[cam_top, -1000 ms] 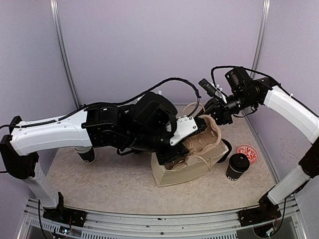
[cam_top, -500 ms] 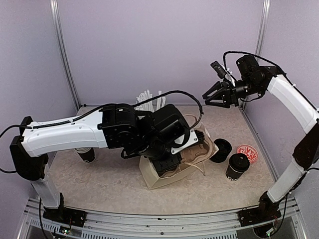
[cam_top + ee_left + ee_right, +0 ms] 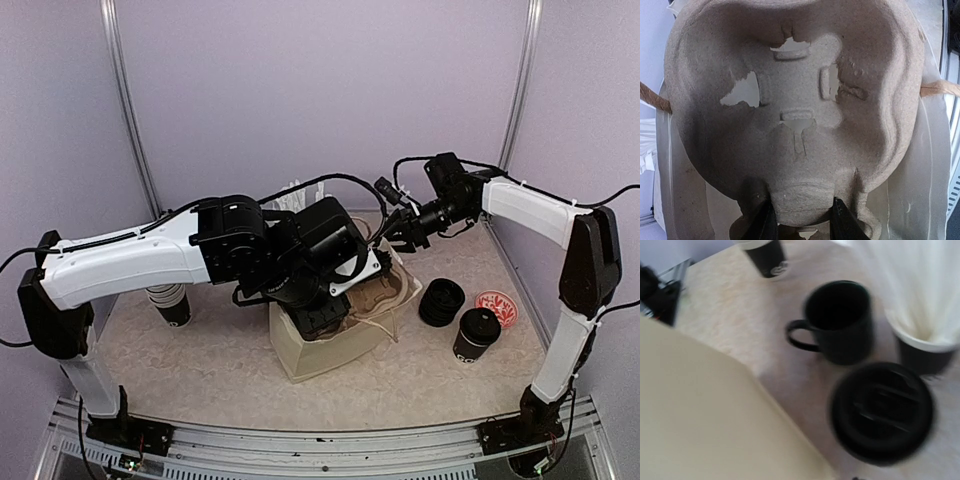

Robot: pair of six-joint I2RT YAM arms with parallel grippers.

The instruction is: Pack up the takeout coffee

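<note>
Lidded takeout cup (image 3: 477,335) stood right of the paper bag (image 3: 318,352), apart from it; second cup (image 3: 175,312) left of the bag, none packed yet. Left gripper (image 3: 802,220) was clamped on the pulp carrier (image 3: 795,115) down inside the bag. Right gripper (image 3: 400,228) hung by the bag's far right rim; it was part open. My call: seat the carrier flat, keep the bag mouth spread before cups go in. Half a second earlier the right gripper was high, well off the bag, jaws apart.

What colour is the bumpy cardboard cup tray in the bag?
Pale greyish brown, like plain egg-carton cardboard. The cup tray shows best in the left wrist view.
</note>
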